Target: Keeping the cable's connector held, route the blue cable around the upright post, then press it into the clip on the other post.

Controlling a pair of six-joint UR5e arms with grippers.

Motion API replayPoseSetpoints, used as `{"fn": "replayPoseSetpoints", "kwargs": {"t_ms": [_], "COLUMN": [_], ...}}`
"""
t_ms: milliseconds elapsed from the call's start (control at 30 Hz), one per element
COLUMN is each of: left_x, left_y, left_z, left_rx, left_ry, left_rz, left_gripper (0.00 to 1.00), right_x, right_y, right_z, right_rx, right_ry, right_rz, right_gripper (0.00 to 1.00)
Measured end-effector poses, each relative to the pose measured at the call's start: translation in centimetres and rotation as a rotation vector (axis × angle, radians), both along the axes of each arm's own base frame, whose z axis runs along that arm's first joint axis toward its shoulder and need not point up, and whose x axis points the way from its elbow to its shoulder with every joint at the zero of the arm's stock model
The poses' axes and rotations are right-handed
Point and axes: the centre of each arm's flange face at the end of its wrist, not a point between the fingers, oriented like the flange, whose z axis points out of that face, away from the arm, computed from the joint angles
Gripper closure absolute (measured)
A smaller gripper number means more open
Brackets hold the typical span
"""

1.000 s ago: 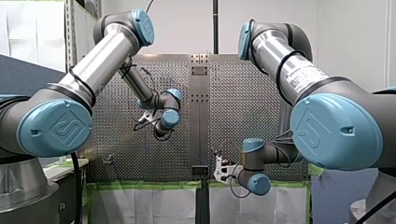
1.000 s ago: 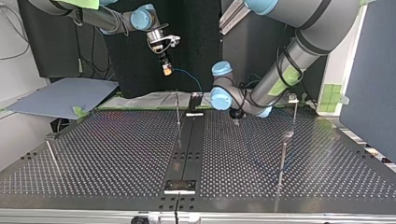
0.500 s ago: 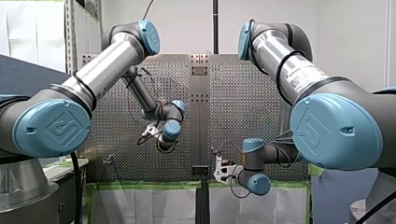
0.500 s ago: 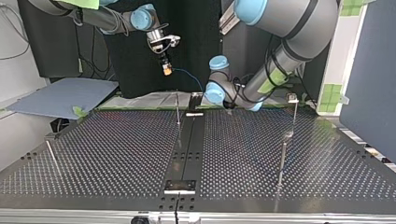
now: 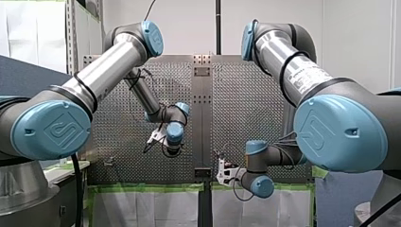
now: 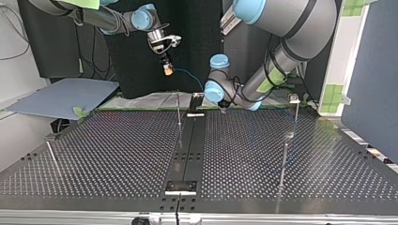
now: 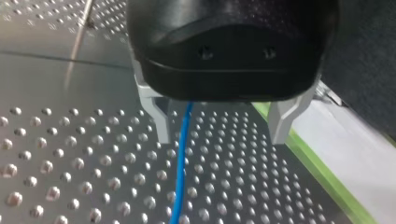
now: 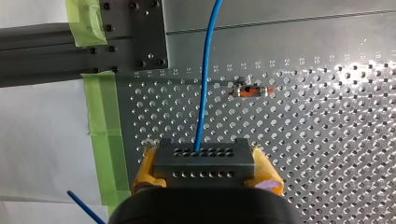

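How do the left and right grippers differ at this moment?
My left gripper has its jaws open, the blue cable passing between them ungripped; my right gripper is shut on the grey connector. The left's fingers are pale grey; the right's pads are yellow. Both have blue cable at the jaws.

A row of small printed numbers runs along the edge of the perforated plate in the right wrist view, one per column of holes. Roughly 22 to 32 can just be made out. From the front, the blue joint caps carry an embossed logo mark. My right arm bears lettering too small to read.
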Motion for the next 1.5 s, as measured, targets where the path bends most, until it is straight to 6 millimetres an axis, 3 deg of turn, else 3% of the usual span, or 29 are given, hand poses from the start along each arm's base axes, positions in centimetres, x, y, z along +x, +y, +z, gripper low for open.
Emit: {"fn": "replayPoseSetpoints", "kwargs": {"t_ms": [967, 1500], "left_x": [-2.3, -4.3], "left_y": [-3.9, -6.0], "left_z": [-0.7, -0.8], "left_rx": [-0.357, -0.389], "left_ry": [0.136, 0.207], "left_rz": [-0.118, -0.192], "left_gripper": [0.00, 0.00], "right_x": [-0.4, -0.8], "right_y": [-0.5, -1.0], "right_z": [0.1, 0.1], "right_rx": [0.001, 0.002], "right_ry": [-0.008, -0.015], "right_rz": [-0.017, -0.035], "right_gripper": [1.00, 1.00]}}
